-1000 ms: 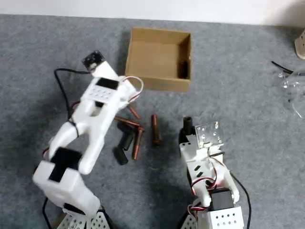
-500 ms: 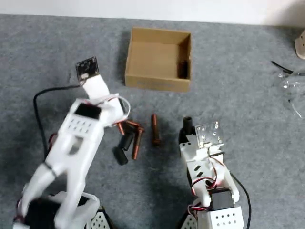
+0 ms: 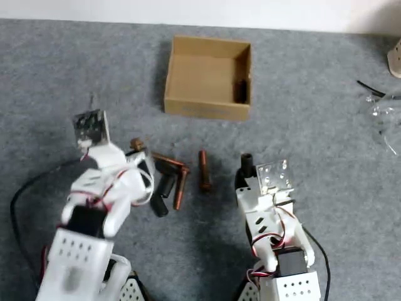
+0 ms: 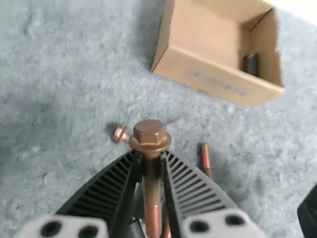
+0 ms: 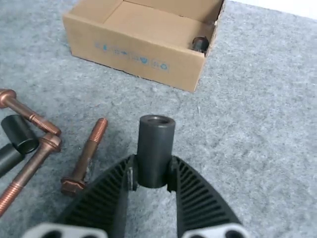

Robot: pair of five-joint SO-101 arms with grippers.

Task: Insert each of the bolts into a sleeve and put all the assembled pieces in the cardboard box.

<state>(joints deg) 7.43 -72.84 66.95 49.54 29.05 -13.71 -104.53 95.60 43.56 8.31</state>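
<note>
Now clamped in the left gripper (image 4: 150, 157): one copper-coloured hex-head metal bolt (image 4: 150, 136), head poking out past the fingertips. Pinched in the right gripper (image 5: 152, 166): one black cylindrical sleeve (image 5: 156, 144), open end outward. Loose on the grey carpet (image 3: 313, 125) between both arms: three more copper bolts (image 3: 204, 169) and three more black sleeves (image 3: 166, 184). Inside the open brown cardboard box (image 3: 207, 110), against a side wall: a fifth dark sleeve (image 3: 240, 91).

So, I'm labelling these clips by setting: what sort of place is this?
Probably a robotics test bench, not a factory: small white left arm and right arm side by side, a grey felt-like mat, and loose bolts, sleeves and a cardboard box set out as practice pieces.
</note>
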